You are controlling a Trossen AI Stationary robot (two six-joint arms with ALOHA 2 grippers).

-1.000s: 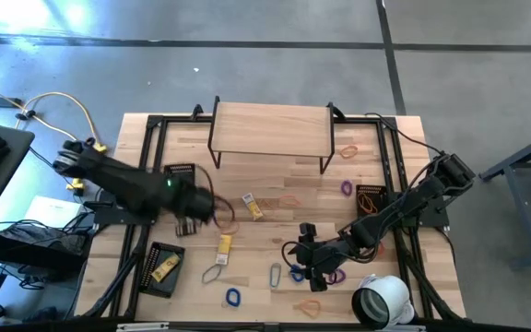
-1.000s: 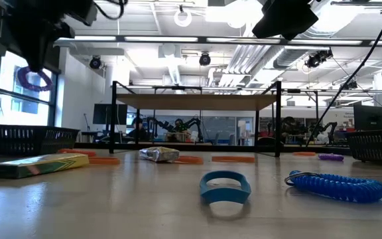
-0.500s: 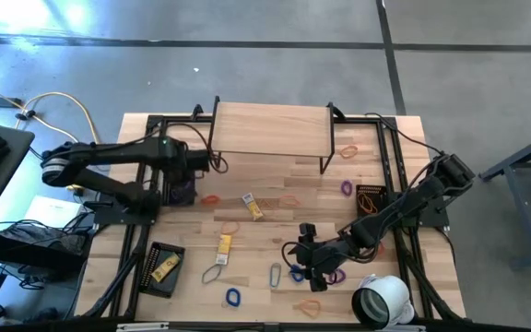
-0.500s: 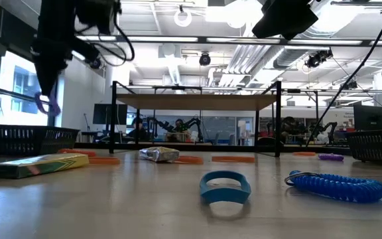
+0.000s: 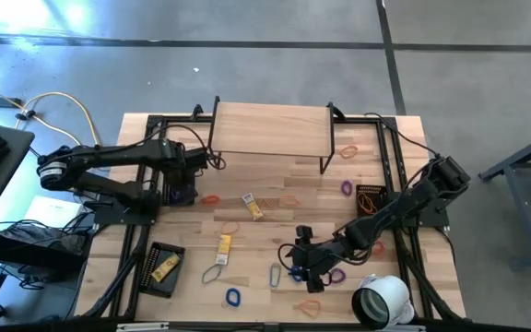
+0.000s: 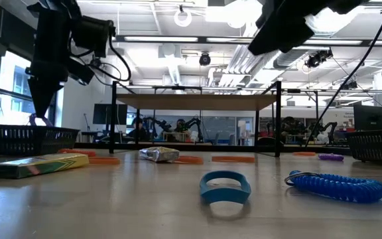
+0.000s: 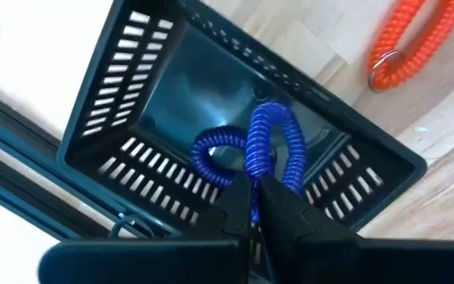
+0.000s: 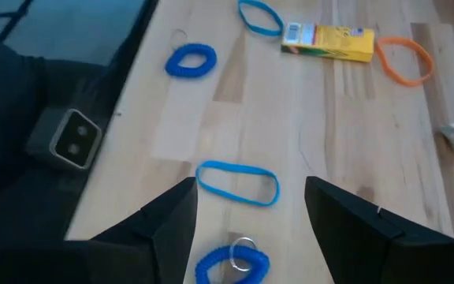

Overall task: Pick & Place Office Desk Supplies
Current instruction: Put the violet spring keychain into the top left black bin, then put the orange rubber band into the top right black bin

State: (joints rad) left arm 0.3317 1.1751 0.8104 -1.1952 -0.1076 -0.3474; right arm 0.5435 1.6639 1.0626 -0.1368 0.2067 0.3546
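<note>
blue coiled plastic loop (image 7: 260, 150) pinched in shut left claw (image 7: 254, 207) over black mesh basket (image 7: 124, 118), likely for drop-off; right claw (image 8: 251, 211) open, empty.

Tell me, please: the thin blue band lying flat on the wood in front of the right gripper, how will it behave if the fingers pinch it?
The blue band looks thin and lies flat as a long oval, so it probably flops and bends when lifted. It seems very light. Lying so low on the table, it may slip from the open right gripper.
</note>
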